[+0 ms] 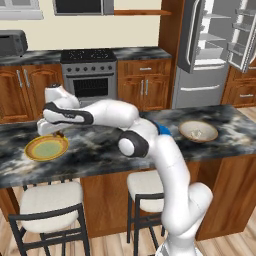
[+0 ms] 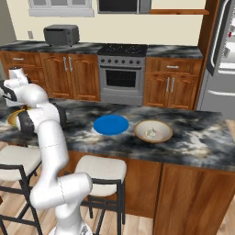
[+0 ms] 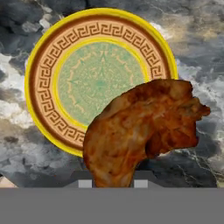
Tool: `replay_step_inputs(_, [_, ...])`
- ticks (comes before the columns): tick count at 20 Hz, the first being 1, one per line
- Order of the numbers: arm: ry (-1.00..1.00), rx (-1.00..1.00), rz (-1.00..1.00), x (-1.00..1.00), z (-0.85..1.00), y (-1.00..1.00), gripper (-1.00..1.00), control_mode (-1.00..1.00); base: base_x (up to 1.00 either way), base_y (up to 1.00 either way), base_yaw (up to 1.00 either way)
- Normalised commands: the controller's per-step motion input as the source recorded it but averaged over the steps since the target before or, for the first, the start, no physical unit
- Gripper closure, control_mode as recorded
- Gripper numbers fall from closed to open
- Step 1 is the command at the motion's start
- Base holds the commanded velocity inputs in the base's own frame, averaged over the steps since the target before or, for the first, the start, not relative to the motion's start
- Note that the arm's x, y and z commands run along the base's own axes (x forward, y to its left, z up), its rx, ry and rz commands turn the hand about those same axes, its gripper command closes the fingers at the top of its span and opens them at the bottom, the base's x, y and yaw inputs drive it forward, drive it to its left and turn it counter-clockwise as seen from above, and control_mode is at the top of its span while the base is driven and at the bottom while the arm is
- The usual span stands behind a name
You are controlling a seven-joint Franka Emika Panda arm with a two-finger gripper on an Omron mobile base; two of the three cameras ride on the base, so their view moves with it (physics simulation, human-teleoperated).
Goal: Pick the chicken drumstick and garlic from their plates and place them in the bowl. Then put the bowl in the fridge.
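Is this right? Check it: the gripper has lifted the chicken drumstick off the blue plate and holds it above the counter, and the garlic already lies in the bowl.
One thing is wrong: the plate. In the hand view the gripper holds the chicken drumstick over the yellow-rimmed plate, not the blue plate, which sits bare beside the bowl. The pale thing in that bowl looks like the garlic.

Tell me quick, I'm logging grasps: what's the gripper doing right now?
Gripper: fingers closed on the chicken drumstick, held above the yellow-rimmed plate.
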Motion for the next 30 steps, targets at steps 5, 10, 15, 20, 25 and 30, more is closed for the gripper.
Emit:
replay_step_inputs(5, [-0.11, 0.0, 0.0, -0.41, 0.17, -0.79, 1.0, -1.0, 0.0, 0.0, 0.0])
replay_step_inputs(10, [-0.14, 0.0, 0.0, -0.39, 0.09, -0.8, 1.0, -1.0, 0.0, 0.0, 0.0])
replay_step_inputs(15, [-0.16, 0.0, 0.0, -0.36, 0.12, -0.78, 1.0, -1.0, 0.0, 0.0, 0.0])
replay_step_inputs(20, [-0.07, 0.07, -0.02, -0.33, 0.3, -0.79, 1.0, -1.0, 0.0, 0.0, 0.0])
replay_step_inputs(25, [0.0, 0.1, -0.06, -0.33, 0.32, -0.8, 1.0, -1.0, 0.0, 0.0, 0.0])
replay_step_inputs(30, [0.0, 0.1, -0.1, -0.28, 0.24, -0.8, 1.0, -1.0, 0.0, 0.0, 0.0])
